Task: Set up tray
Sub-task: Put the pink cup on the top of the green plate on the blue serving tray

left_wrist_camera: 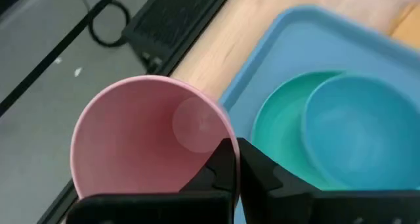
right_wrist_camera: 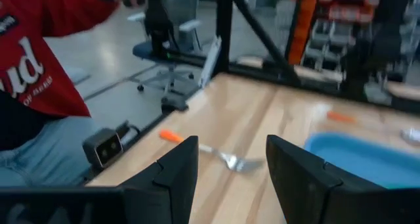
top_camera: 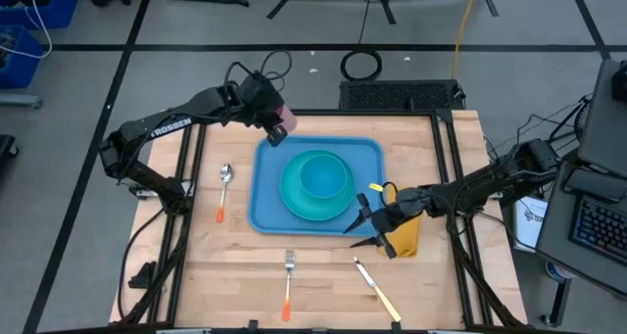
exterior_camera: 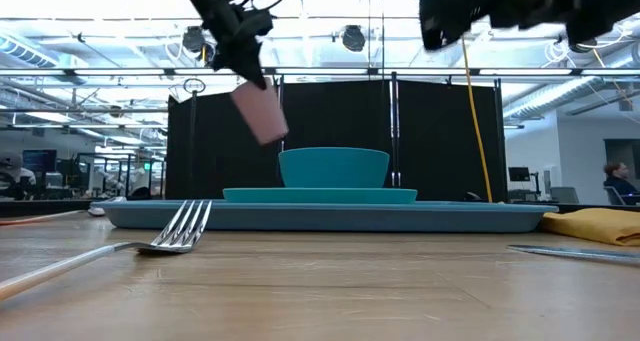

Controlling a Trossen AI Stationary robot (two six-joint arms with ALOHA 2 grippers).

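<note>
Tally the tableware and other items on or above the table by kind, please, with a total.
Tray: 1
Plate: 1
Bowl: 1
Pink cup, held in the left gripper: 1
Spoon: 1
Fork: 1
Knife: 1
Yellow napkin: 1
Total: 8

1. Support: wooden table point(top_camera: 313, 275), light butcher-block top, dark frame rails along both sides.
2. Light-blue tray point(top_camera: 266, 182) lies flat near the middle (rim toward the far edge).
3. Spoon point(top_camera: 224, 187) with orange handle tip lies left of the tray, apart from it.
4. Fork point(top_camera: 289, 280) with orange handle lies near the front edge, tines toward the tray.
5. Knife point(top_camera: 377, 290) lies right of the fork, angled.
6. Yellow napkin point(top_camera: 406, 234) lies just beside the tray's right front corner.
</note>
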